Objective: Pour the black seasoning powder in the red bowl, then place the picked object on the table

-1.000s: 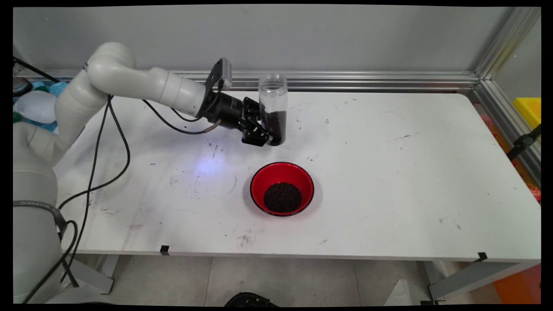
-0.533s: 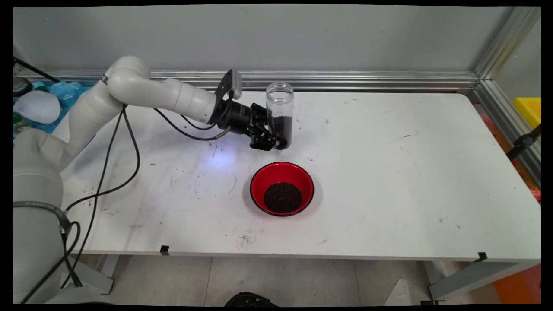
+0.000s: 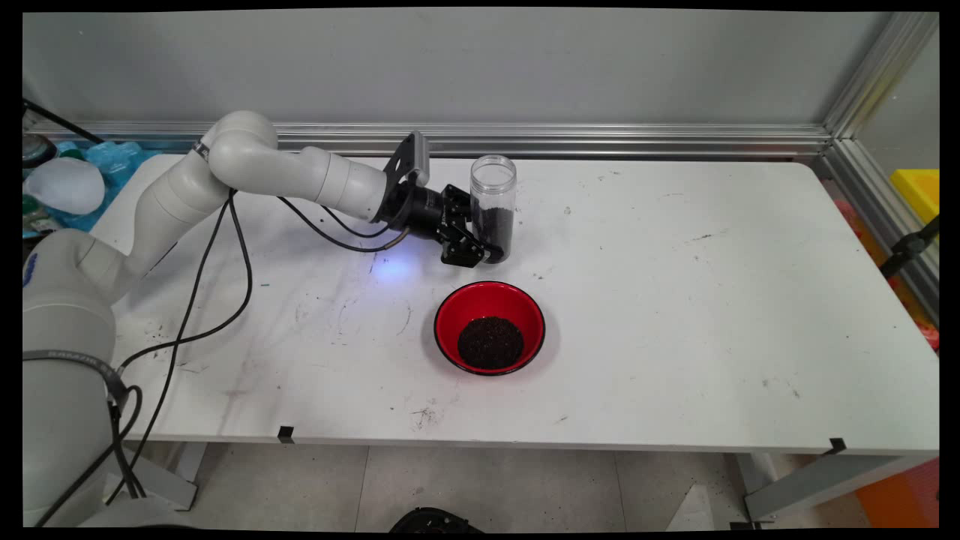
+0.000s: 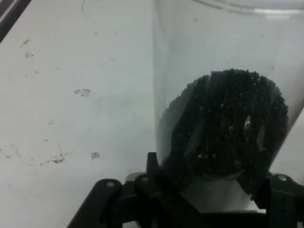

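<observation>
A clear plastic jar [image 3: 493,199] stands upright with its mouth open, about half full of dark grains. My gripper [image 3: 486,241] is shut on the jar's lower part, reaching in from the left, and the jar's base is at or just above the table. In the hand view the jar [image 4: 228,95] fills the right side, its dark grains [image 4: 228,128] pressed between the black fingers [image 4: 152,166]. A red bowl [image 3: 450,315] with a pile of the same dark grains [image 3: 490,342] sits on the table just in front of the jar.
The white table [image 3: 675,300] spreads to the right of the bowl and jar, marked with scuffs. An aluminium rail [image 3: 637,139] runs along the back wall. Black cables [image 3: 225,285] hang from the arm over the table's left part. Bluish clutter [image 3: 67,172] lies beyond the left edge.
The gripper has carried the jar to the right and downward, closer to the table. The bowl has stayed in place.
</observation>
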You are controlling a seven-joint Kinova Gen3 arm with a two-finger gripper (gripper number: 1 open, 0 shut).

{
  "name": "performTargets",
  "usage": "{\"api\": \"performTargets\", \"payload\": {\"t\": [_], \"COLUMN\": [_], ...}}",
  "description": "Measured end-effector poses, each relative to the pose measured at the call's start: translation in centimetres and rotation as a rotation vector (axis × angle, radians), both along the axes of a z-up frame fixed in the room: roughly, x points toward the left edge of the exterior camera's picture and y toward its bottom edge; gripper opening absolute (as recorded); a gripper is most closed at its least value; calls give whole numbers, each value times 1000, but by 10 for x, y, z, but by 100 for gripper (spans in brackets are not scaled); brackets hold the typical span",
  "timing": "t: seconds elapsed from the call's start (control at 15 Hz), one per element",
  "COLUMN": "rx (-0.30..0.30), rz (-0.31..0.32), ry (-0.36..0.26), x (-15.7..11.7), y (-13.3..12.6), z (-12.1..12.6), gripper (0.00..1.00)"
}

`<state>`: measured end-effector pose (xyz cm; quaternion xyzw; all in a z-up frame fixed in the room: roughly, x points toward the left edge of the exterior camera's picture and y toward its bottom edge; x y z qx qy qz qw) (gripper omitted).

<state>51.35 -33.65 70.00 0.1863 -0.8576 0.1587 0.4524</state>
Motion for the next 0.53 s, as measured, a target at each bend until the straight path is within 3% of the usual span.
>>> {"api": "performTargets", "payload": {"t": [0.53], "rx": [-1], "rz": [-11], "ry": [-17], "x": [4], "y": [0], "z": [-9], "gripper": [0]}}
